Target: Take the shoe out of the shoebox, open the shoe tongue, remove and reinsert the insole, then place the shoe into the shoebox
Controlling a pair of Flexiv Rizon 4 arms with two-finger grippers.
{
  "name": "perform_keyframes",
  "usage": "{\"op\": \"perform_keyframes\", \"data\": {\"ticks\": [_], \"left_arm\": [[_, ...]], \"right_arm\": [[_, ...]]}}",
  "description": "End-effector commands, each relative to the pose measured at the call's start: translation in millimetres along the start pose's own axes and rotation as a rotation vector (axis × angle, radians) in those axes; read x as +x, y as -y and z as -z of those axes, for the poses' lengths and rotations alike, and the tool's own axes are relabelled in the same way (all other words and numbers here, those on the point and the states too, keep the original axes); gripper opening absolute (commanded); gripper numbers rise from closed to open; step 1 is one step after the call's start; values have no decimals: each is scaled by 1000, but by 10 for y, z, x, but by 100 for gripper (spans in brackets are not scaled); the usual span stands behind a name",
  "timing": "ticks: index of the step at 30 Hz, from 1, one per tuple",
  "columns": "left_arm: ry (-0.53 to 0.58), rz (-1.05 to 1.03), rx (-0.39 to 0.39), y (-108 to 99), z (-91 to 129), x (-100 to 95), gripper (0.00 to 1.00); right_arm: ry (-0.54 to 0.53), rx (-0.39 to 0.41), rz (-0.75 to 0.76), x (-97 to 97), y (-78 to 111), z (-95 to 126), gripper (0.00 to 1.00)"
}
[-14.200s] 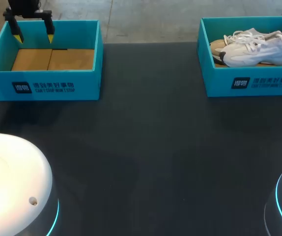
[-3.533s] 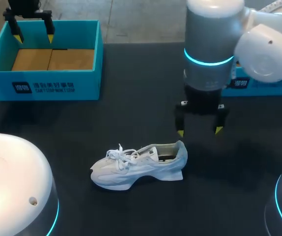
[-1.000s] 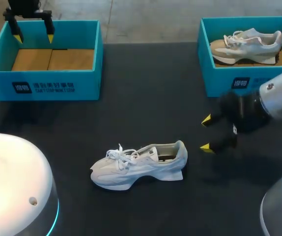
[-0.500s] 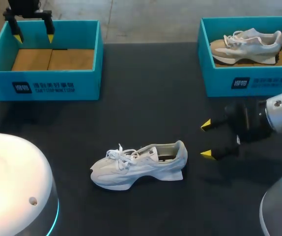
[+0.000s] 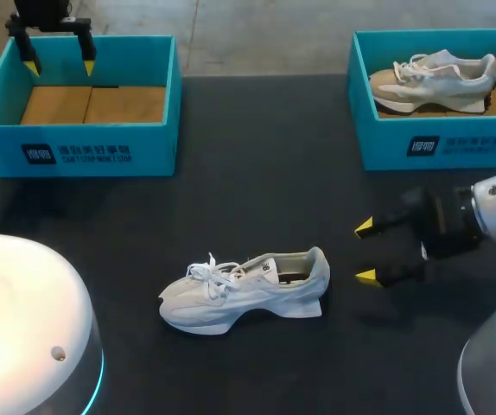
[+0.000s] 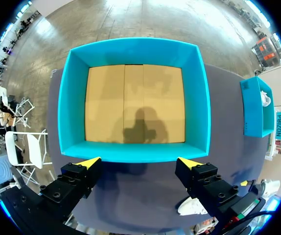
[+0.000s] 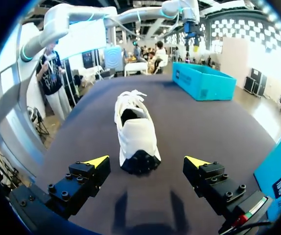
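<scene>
A white laced shoe (image 5: 244, 291) lies on its sole on the dark table (image 5: 257, 156), toe to the left, heel to the right. My right gripper (image 5: 367, 252) is open, tilted partly down a short way right of the heel, fingers pointing at it. The right wrist view shows the shoe (image 7: 133, 131) just ahead of the open right gripper (image 7: 149, 165), heel nearest. A second shoe (image 5: 434, 79) rests in the teal shoebox (image 5: 442, 143) at the back right. My left gripper (image 5: 59, 54) hangs open over the empty teal shoebox (image 5: 84, 138) at the back left; the left gripper (image 6: 138, 161) is above that shoebox's (image 6: 133, 152) inside.
The empty box shows a bare cardboard floor (image 6: 134, 105). Robot bases (image 5: 23, 328) stand at the table's front corners. Bare tabletop lies between the two boxes and around the loose shoe.
My right gripper has moved down and well left, nearer the table's front, now pointing at the shoe's heel. The shoe has come out of the right shoebox onto the table; the left arm has not moved.
</scene>
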State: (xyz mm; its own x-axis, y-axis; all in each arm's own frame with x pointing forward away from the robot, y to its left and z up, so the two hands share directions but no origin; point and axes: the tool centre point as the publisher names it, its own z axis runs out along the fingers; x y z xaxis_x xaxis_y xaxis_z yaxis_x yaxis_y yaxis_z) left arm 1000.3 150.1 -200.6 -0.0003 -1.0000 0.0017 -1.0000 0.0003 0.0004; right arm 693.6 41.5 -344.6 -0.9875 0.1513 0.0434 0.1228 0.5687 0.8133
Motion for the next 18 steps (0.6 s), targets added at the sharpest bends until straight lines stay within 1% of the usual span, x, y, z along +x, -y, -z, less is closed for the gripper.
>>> {"op": "perform_keyframes", "data": {"ticks": [1, 6, 18], "left_arm": [[1, 0, 0, -1, 2, 0, 100], [1, 0, 0, -1, 2, 0, 100], [1, 0, 0, -1, 2, 0, 100]], "right_arm": [[-20, -72, 3, -113, 186, -97, 100], [-24, -123, 28, -126, 230, -171, 100], [-77, -138, 34, -103, 173, -396, 100]]}}
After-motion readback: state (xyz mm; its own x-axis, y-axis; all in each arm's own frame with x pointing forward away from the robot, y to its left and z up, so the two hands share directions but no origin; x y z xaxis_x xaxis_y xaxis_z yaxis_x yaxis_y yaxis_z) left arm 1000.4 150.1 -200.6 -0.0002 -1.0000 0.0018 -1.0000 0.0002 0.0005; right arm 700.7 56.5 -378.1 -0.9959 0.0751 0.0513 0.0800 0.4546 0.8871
